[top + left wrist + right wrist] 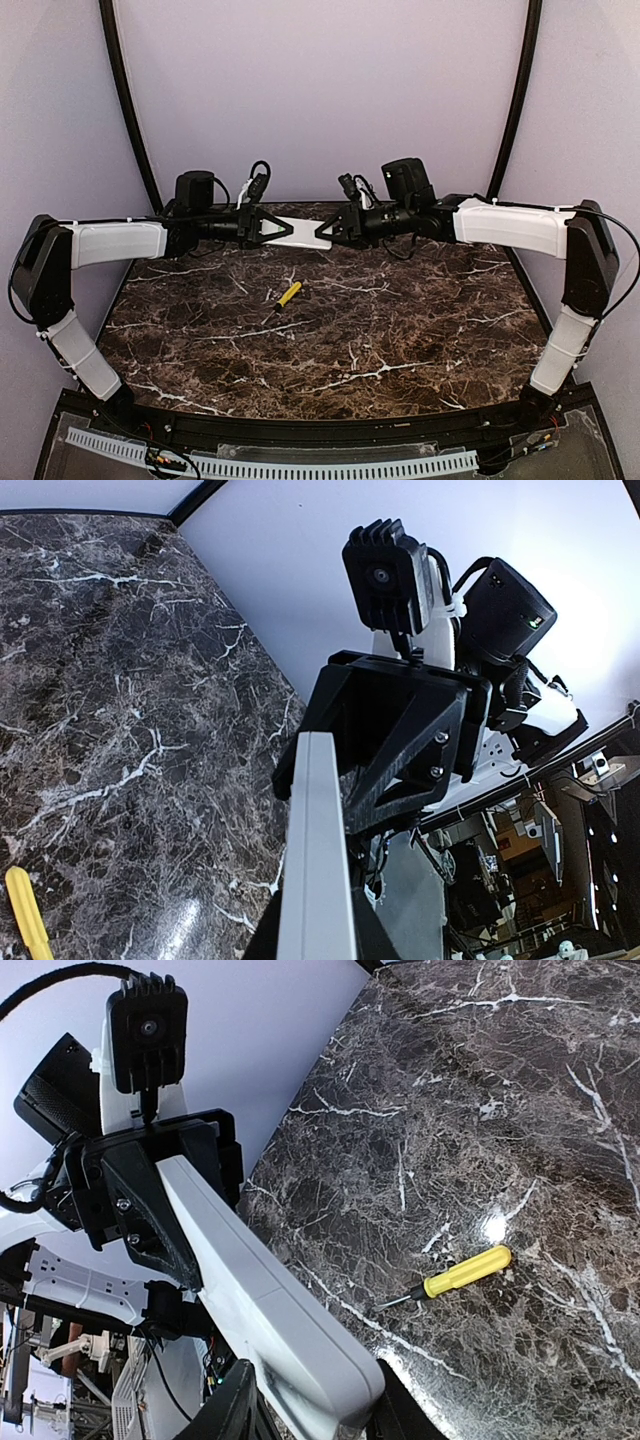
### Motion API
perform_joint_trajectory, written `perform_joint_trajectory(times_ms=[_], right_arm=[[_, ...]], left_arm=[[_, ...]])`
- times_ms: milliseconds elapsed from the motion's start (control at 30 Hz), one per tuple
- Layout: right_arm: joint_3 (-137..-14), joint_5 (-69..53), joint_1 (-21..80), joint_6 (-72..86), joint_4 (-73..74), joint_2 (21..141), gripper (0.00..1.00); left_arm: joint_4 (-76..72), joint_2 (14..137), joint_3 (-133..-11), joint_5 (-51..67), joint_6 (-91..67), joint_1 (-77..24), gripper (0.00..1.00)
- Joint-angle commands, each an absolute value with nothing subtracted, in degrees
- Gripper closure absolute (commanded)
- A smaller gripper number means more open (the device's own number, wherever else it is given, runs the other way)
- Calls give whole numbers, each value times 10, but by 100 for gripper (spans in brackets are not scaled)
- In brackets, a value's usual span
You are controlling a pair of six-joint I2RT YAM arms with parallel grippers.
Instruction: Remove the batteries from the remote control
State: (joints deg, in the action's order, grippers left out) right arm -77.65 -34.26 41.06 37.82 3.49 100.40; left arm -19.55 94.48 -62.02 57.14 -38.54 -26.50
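The white remote control (297, 232) is held in the air by my left gripper, above the far middle of the table. My left gripper (272, 228) is shut on its left end and my right gripper (325, 233) is part open around its right end. In the left wrist view the remote (318, 860) shows edge-on, running to the right gripper's black fingers (390, 730). In the right wrist view its smooth white back (265, 1295) runs up to the left gripper's fingers (150, 1210). A seam crosses the back; the cover looks closed. The batteries are hidden.
A yellow-handled screwdriver (286, 295) lies on the dark marble table (400, 330), below the held remote; it also shows in the right wrist view (455, 1275) and the left wrist view (28, 912). Purple walls close in the back and sides.
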Motion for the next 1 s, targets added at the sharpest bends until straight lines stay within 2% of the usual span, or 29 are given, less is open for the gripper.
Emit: perform_joint_trajectory(times_ms=[0, 533, 967], right_arm=[[-773, -354, 421, 381, -15, 1007, 64], [-777, -357, 424, 389, -25, 1018, 61], [-779, -355, 426, 390, -25, 1024, 69]], left_arm=[[-187, 924, -635, 571, -376, -265, 100], [-189, 926, -634, 571, -378, -264, 100], [-190, 929, -634, 572, -377, -265, 100]])
